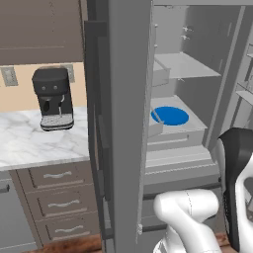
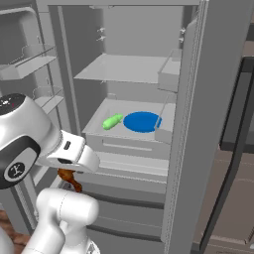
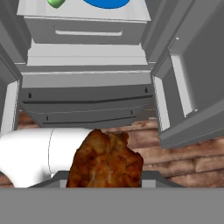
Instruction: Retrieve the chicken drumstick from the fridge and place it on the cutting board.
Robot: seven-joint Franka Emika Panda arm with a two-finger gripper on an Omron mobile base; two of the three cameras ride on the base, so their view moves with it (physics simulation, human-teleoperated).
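Closest to our hand camera sits the chicken drumstick (image 3: 105,159), a reddish-brown lump at 6 o'clock in that view, hiding the fingertips. Our pincer (image 2: 69,179) is held well apart and clamped on it; in the right base view a bit of brown meat hangs just under the white hand, at about 8 o'clock of the picture, in front of the lowest drawers and outside the shelves.

Beyond the drumstick we see brown wooden floor (image 3: 183,153) and then the fridge (image 2: 149,149), both doors swung wide, pale grey drawers stacked low in its body. Higher and deeper, on the middle shelf, a round blue plate (image 2: 142,121) lies flat, with a small green vegetable (image 2: 112,121) just beside it at its 9 o'clock in the right base view; whether they touch we cannot tell. One bare shelf stands above that.

Farther off, at 9 o'clock in the left base view, a marble table (image 1: 39,141) carries a black coffee machine (image 1: 53,98) against a tan wall, with brown drawers (image 1: 57,202) below it and a brown wall cabinet (image 1: 39,29) above.
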